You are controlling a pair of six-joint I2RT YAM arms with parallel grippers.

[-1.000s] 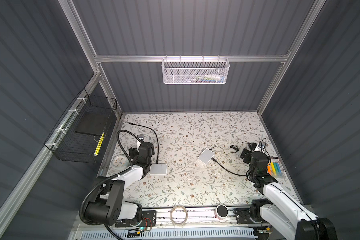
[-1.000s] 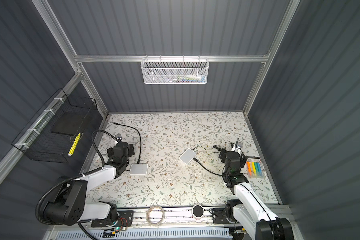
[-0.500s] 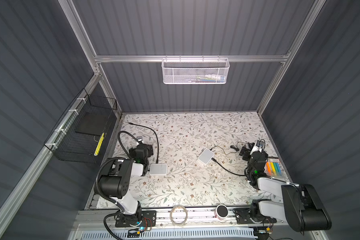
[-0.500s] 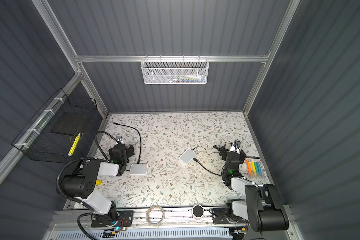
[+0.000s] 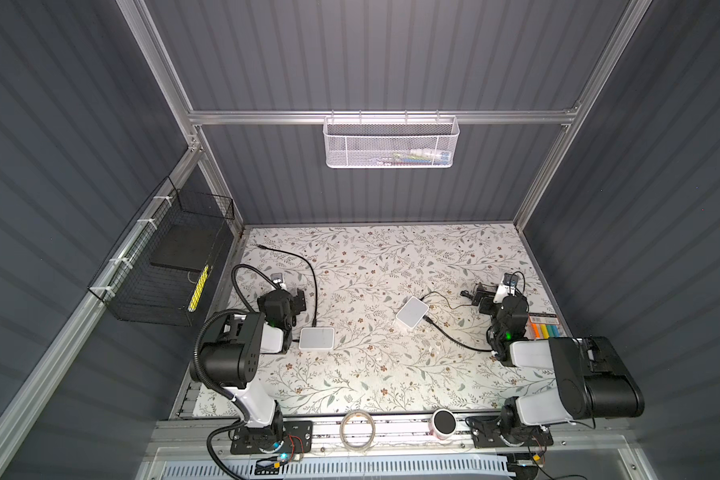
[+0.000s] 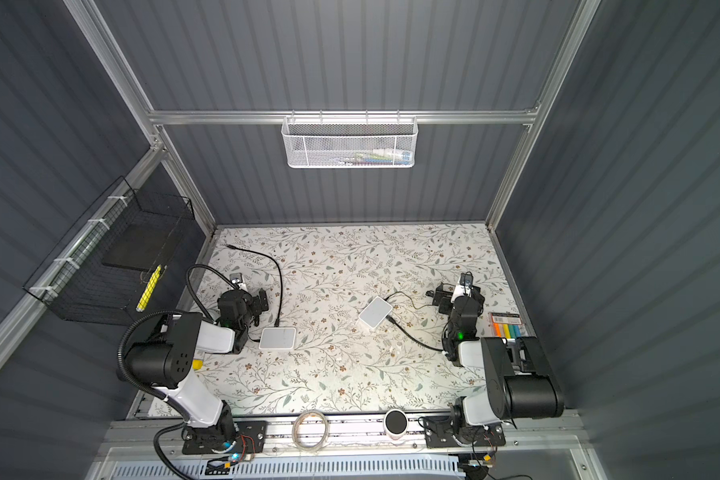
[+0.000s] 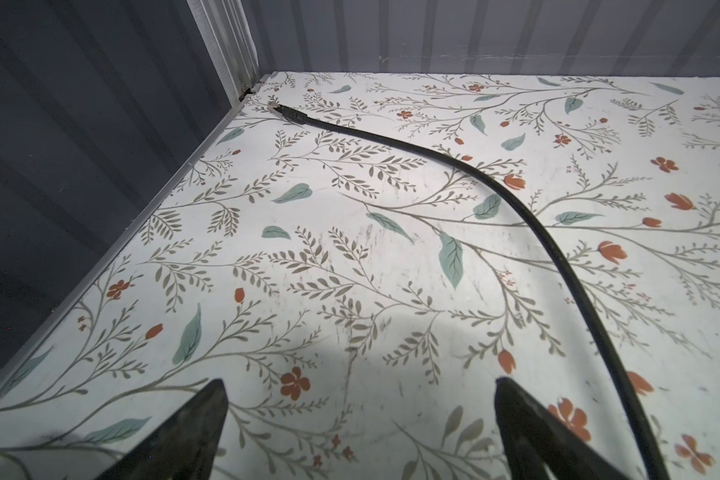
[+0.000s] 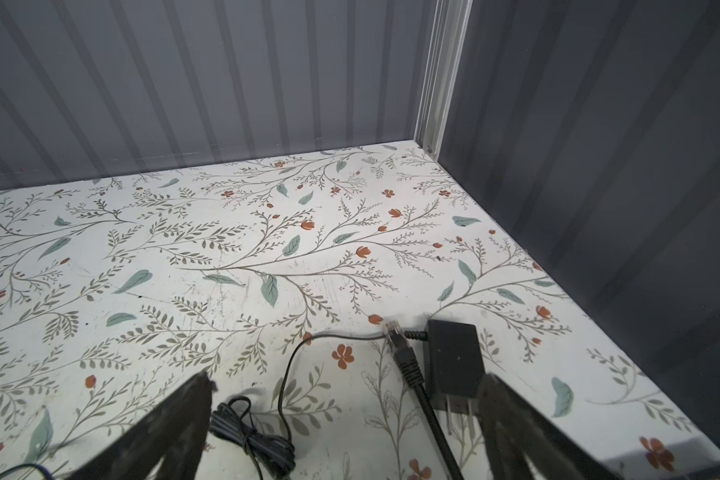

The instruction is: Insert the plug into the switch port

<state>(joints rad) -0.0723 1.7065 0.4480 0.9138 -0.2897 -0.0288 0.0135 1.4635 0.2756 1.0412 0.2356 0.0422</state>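
Plug (image 8: 395, 332) lies loose on the table (image 8: 225, 249), just ahead of the right gripper (image 8: 348, 380), at 3 o'clock from the switch (image 5: 411, 312). Jaws apart and empty, probably lined up to pinch it. Left gripper (image 7: 359, 381) is also apart, holding nothing.

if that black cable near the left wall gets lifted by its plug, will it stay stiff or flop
Probably floppy: the black cable lies in a loose curve, so the rest would likely sag and drag. It looks thin, so likely light. Its plug seems small and rigid, and might twist when gripped.
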